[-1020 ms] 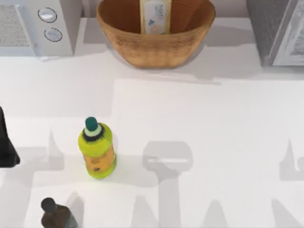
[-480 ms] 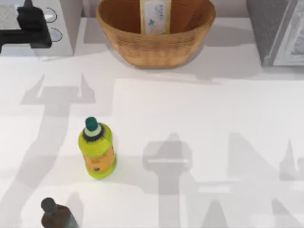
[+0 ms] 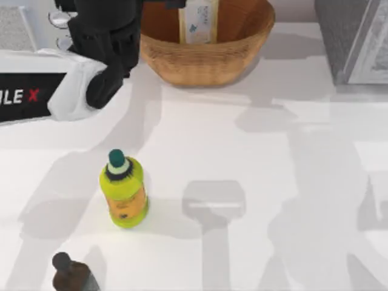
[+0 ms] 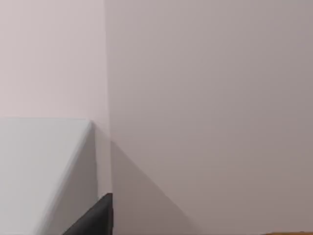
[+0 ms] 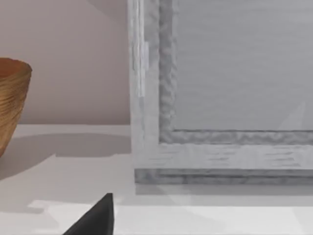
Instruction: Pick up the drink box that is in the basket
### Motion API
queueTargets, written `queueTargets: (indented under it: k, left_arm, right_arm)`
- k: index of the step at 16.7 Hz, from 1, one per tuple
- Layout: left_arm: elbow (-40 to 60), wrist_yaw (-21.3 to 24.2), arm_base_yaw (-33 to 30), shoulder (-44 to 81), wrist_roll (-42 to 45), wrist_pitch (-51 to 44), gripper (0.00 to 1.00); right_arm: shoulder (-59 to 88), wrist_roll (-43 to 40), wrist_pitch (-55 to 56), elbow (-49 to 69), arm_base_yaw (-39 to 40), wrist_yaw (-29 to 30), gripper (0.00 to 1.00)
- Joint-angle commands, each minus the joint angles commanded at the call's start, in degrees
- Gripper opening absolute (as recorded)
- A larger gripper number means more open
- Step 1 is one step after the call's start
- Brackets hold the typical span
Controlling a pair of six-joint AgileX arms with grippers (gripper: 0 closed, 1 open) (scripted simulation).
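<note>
The pale cream drink box [image 3: 198, 21] stands inside the round woven wicker basket [image 3: 206, 60]. The left arm's black wrist [image 3: 106, 42] hovers beside its rim; jaw state unclear. It could clip the rim.

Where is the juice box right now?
The drink box stands upright inside the basket at the far middle of the table in the top view, with the left arm reaching in beside the basket's left rim.

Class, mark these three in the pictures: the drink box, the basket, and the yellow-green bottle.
drink box [image 3: 199, 21]: top view, pale front face, inside the basket.
basket [image 3: 206, 60]: top view, ribbed outer wall at front.
yellow-green bottle [image 3: 124, 197]: top view, middle of the body, below the teal cap.
</note>
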Motion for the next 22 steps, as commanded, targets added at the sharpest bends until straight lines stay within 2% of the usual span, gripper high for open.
queueTargets:
  k: [4, 8, 17, 22]
  left_arm:
    - [10.8, -4.0, -4.8, 17.5, 0.1, 6.4, 1.00]
    - [16.8, -6.4, -7.6, 27.3, 0.3, 10.0, 1.00]
    - [18.7, -6.6, -7.8, 28.8, 0.3, 10.1, 1.00]
    - [27.2, -5.0, -6.3, 33.7, 0.3, 5.9, 1.00]
  right_arm:
    - [0.0, 0.0, 0.0, 0.0, 0.0, 0.0, 1.00]
    - [0.0, 0.0, 0.0, 0.0, 0.0, 0.0, 1.00]
    - [0.0, 0.0, 0.0, 0.0, 0.0, 0.0, 1.00]
    - [0.0, 0.0, 0.0, 0.0, 0.0, 0.0, 1.00]
